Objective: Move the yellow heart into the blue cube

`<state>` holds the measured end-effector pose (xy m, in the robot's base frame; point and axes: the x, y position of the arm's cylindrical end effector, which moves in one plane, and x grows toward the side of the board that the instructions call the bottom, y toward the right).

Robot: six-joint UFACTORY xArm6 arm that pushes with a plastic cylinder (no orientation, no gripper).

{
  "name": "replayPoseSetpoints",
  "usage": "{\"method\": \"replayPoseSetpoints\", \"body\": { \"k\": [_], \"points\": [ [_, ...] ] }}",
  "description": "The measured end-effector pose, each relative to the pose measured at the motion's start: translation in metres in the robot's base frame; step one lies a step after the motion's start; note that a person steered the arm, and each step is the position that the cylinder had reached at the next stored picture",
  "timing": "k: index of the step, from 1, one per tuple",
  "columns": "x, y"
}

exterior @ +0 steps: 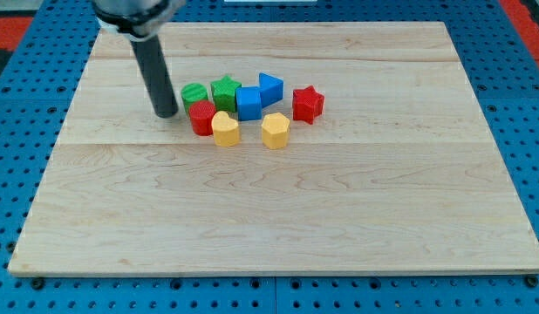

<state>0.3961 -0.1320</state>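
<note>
Tip point(166, 113) left of cluster, beside green block point(194, 93); no claw fitted, nothing grasped. Yellow heart point(275, 130) light, rigid, slides easily on bench point(269, 218); push lower-left flank toward blue cube point(249, 102).

Bright, even overhead light; the pale wooden bench point(278, 218) shows faint short shadows, no glare, focus sharp.

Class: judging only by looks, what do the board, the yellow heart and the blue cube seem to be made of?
Board: apparently pale wood, matte; grain lines and plank seams show.
Yellow heart: probably painted wood or plastic; an even, opaque colour with a slight sheen and no visible grain.
Blue cube: the same uniform look, so the material stays open.
</note>
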Motion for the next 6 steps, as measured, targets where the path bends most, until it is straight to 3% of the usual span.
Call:
{"method": "replayPoseSetpoints", "body": {
  "k": [3, 6],
  "points": [
    [0.067, 0.038],
    [0.041, 0.11]
  ]
}}
